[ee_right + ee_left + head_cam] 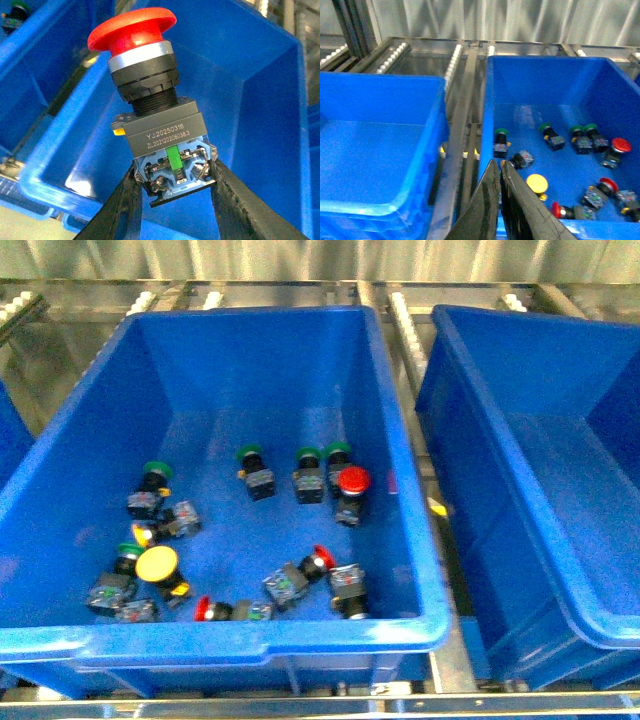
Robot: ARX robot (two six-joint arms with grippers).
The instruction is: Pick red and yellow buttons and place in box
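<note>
Held button (pixel 150 100): red mushroom cap, silver collar, black threaded neck, grey block with a printed code, bluish contact base with a green tab.
Where: in the air, with the inside of the box (pixel 260 90) behind it.
Right claw (pixel 175 186): narrow, fingers clamped on both sides of the contact base.
Left claw (pixel 501 172): fingers pressed together, holding nothing, by the bin (pixel 545 59).
Bin: yellow button (pixel 157 564) and red button (pixel 352 480) lie inside.

Far side: pale grey corrugated wall (pixel 300 258), streaked with vertical bands of reflected light. Furniture: bare-metal flow rack (pixel 465 100), dull silver, scuffed. Fitted with rails of small white rollers (pixel 405 325), set running near to far. Lit brightly and evenly; soft glare noted on metal. No windows in view.
</note>
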